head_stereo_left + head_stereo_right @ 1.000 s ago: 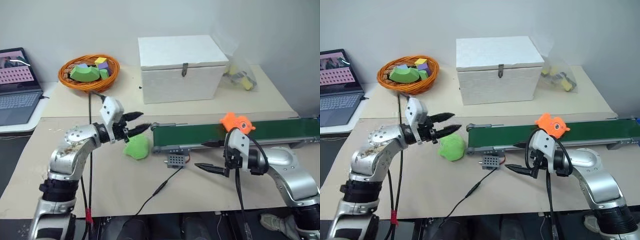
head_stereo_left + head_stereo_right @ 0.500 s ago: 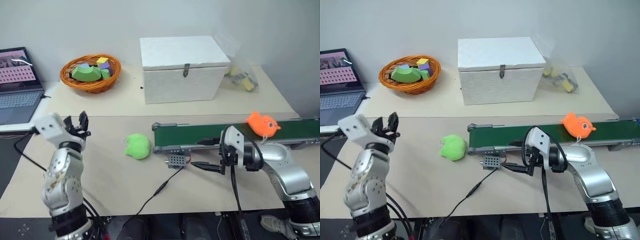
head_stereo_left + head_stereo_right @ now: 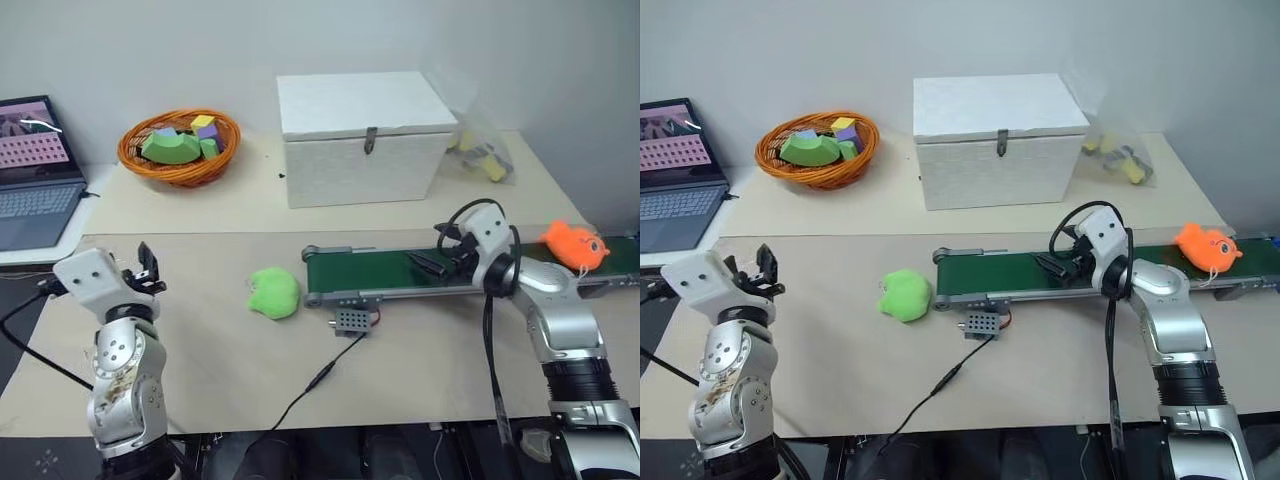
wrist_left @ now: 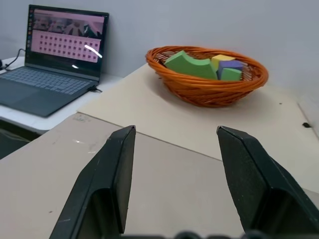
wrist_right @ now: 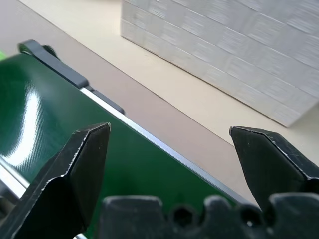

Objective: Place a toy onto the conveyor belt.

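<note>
Right gripper [image 3: 432,262]: my 2 black fingers are standing apart with nothing between them, hovering over the green belt at centre right of the left eye view; my right wrist view is showing both fingers [image 5: 75,169] spread wide over the green surface.
Left gripper [image 3: 148,268]: my fingers are parted and holding nothing, sitting at the lower left of the left eye view, well apart from the belt; in my left wrist view they [image 4: 112,179] are pointing toward the basket.
Toy [image 3: 574,244]: orange plush fish is lying on the belt at the far right edge of the frame, well apart from my right gripper.
Conveyor belt [image 3: 380,270]: long dark green strip in a grey frame is running from the centre to the right edge; its small grey control box [image 3: 351,320] is sitting just below the belt's left end.
Green plush blob [image 3: 274,293]: is resting on the tabletop just left of the belt's left end.
White box [image 3: 360,135]: is standing closed at upper centre, behind the belt.
Orange basket [image 3: 178,146]: is sitting at upper left, holding green, yellow and purple blocks.
Laptop [image 3: 35,170]: is standing open at the far left edge, its screen lit.
Clear bag [image 3: 478,150]: is lying to the right of the white box with yellow pieces inside.
</note>
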You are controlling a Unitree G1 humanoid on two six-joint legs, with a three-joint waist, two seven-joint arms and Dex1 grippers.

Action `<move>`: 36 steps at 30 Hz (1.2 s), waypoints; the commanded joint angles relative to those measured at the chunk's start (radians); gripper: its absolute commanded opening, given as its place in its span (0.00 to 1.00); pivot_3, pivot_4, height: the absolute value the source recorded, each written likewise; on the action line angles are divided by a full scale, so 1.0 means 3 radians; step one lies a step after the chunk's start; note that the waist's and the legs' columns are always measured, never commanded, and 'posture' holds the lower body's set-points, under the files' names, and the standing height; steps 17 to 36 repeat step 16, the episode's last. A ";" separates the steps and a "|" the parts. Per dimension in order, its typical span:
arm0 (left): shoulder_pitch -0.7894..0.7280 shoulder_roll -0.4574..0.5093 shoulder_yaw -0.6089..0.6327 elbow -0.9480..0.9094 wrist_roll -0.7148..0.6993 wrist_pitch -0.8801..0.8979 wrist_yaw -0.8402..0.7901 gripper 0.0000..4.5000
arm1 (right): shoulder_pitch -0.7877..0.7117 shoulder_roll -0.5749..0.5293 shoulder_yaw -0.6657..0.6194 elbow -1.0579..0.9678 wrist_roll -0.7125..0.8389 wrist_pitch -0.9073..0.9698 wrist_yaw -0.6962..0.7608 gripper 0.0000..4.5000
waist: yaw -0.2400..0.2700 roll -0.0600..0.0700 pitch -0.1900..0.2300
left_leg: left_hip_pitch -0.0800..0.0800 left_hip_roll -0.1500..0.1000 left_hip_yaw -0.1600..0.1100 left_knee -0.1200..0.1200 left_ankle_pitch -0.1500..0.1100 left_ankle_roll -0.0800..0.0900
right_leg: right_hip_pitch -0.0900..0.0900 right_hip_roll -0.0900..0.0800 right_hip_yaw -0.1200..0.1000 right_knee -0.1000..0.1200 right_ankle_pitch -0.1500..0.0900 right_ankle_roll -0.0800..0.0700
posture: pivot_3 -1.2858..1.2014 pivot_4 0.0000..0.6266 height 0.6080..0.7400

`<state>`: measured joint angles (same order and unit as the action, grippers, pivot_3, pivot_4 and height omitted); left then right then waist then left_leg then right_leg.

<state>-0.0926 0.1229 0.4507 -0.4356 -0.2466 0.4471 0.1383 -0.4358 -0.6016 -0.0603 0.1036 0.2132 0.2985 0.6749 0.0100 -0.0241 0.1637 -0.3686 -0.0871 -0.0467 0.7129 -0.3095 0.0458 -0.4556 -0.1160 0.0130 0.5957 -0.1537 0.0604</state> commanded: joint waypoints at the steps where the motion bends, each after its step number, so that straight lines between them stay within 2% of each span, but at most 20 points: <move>1: -0.0007 0.0034 0.0059 -0.0010 0.0021 -0.0139 0.0027 0.61 | -0.0188 0.0083 -0.0280 0.0175 -0.0104 -0.0088 -0.0495 1.00 | 0.0000 0.0000 0.0000 | 0.0001 -0.0001 0.0000 0.0000 0.0000 0.0000 | 0.0000 0.0000 0.0001 0.0000 0.0001 -0.0001 | 0.52 0.24 1.00; 7: -0.0031 0.0039 0.0059 0.0081 0.0041 -0.0180 0.0066 0.61 | -0.0232 0.0199 -0.0267 0.0288 -0.0209 -0.0159 -0.0768 1.00 | -0.0002 0.0001 0.0000 | -0.0001 0.0000 0.0000 -0.0002 0.0000 -0.0001 | -0.0003 0.0002 0.0002 -0.0002 0.0001 -0.0002 | 0.52 0.24 1.00; 36: -0.0019 0.0044 0.0032 0.0078 0.0029 -0.0245 0.0007 0.61 | -0.0194 0.0256 -0.0262 0.0251 -0.0190 -0.0155 -0.0774 1.00 | -0.0007 0.0001 -0.0001 | -0.0001 0.0001 0.0001 -0.0002 0.0000 0.0000 | -0.0002 0.0003 0.0002 -0.0002 0.0001 -0.0002 | 0.52 0.24 1.00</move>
